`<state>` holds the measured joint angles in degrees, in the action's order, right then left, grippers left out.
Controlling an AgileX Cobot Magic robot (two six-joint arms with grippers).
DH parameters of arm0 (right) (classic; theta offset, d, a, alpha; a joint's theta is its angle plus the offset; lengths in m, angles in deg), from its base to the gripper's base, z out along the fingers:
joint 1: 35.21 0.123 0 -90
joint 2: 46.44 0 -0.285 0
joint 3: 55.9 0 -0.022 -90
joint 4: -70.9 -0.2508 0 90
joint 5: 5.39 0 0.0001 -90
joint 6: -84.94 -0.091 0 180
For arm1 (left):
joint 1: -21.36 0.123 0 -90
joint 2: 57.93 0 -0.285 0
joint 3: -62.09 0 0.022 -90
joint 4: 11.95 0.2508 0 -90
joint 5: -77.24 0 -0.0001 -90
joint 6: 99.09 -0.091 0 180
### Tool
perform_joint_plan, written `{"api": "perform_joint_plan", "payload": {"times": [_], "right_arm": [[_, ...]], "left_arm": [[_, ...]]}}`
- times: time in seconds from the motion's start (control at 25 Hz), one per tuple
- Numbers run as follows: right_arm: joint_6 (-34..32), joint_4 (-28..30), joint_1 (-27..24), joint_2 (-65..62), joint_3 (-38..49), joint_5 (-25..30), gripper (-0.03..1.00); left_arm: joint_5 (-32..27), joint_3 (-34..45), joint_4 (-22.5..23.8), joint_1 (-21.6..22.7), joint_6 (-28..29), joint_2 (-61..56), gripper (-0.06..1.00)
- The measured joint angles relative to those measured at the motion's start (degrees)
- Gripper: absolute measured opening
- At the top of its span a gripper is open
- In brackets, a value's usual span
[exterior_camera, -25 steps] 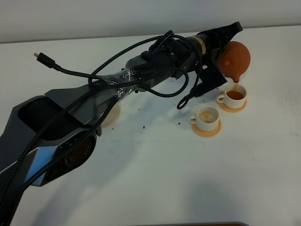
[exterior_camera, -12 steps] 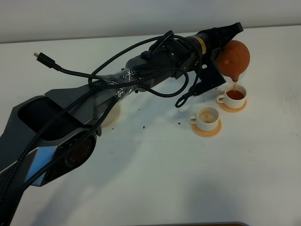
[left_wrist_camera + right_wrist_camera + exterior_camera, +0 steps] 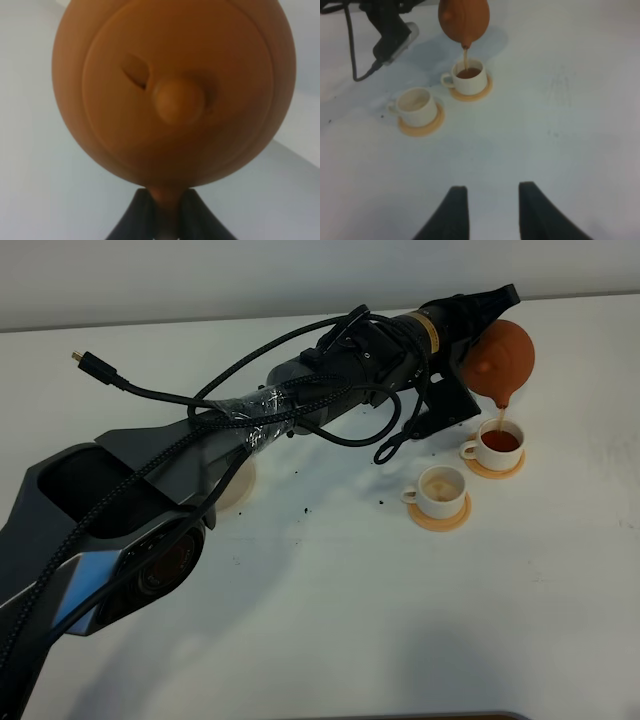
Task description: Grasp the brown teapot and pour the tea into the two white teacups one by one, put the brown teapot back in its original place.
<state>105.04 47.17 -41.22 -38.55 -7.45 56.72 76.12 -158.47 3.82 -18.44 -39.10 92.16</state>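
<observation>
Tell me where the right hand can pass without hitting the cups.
Bare table runs right of the far cup and near cup, and between them and the right hand. Crowded: over the far cup, where the brown teapot pours, and beside the left arm.

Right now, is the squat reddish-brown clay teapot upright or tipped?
Tipped: the reddish-brown clay teapot has its spout pointing down, a thin stream falling into the farther white teacup.

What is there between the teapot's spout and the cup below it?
A thin stream of tea runs from the brown teapot into the teacup; the right wrist view shows it.
</observation>
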Motion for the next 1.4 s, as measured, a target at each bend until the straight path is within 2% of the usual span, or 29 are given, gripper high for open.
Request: {"api": "perform_joint_plan", "payload": {"times": [0.72,1.4], "right_arm": [[0.0,0.0,0.0,0.0,0.0,0.0,0.24],[-0.1,0.0,0.0,0.0,0.0,0.0,0.24]], "left_arm": [[2.1,0.0,3.1,0.0,-0.1,0.0,0.11],[1.1,0.0,3.2,0.0,0.0,0.0,0.11]]}}
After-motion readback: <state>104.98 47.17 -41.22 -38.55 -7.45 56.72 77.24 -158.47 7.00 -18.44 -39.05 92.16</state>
